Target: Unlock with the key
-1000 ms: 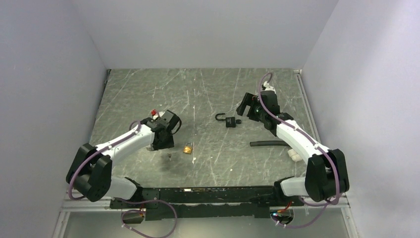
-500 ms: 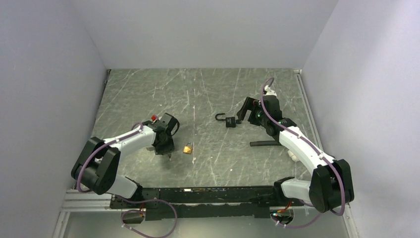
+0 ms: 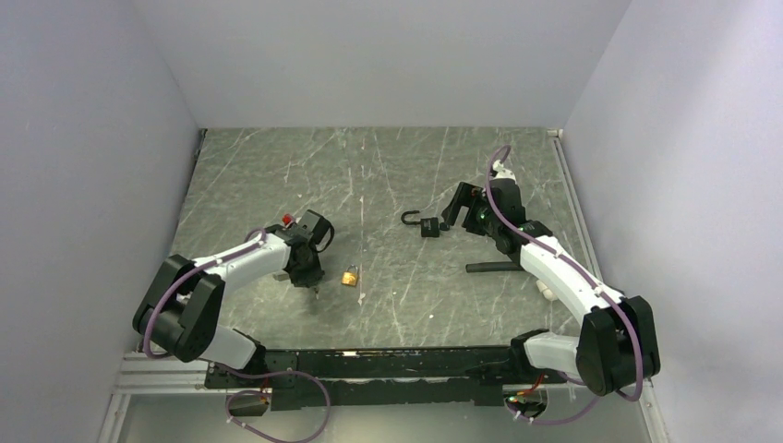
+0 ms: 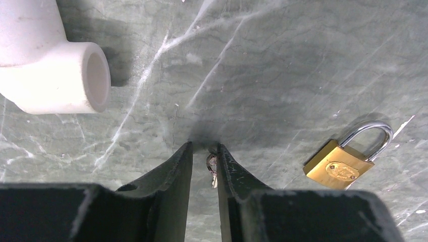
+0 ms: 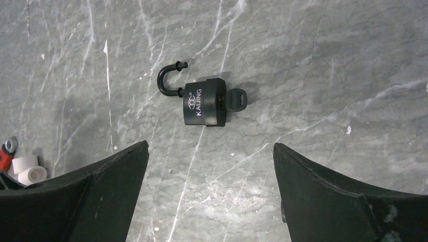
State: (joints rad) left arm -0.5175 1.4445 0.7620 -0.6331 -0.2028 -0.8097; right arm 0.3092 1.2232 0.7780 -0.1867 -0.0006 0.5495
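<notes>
Left gripper: fingers nearly together, the key in the slit between them; we cannot tell whether it is gripped. Brass padlock at 3 o'clock of it. Right gripper: spread wide.

Robot test cell in a lab, folks!
Bare pale walls box in a scratched grey marbled tabletop; the left arm and right arm, trailing purple cables, sit bolted to a black rail at its near edge.
</notes>
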